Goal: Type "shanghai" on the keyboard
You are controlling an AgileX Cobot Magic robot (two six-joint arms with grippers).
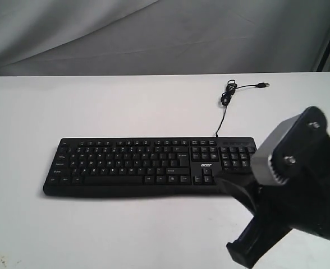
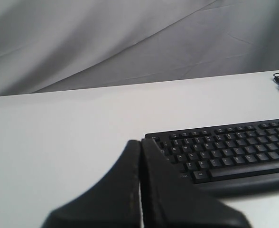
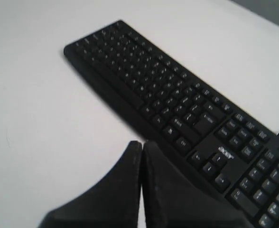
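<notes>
Black keyboard (image 1: 148,165) lying flat across the middle of the exterior frame, both grippers closed and empty.
Left gripper (image 2: 140,143) and right gripper (image 3: 142,143) each show fingers pressed together, holding nothing. The keyboard looks like light, rigid plastic; it probably needs no grasp, only gentle fingertip presses, and may slide. Smooth white table (image 1: 125,106); cable (image 1: 228,98) upper right; grey draped cloth (image 1: 154,33) behind.

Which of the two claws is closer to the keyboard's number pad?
The right claw: it is near the arrow keys of the keyboard, while the left claw is at its opposite end.
</notes>
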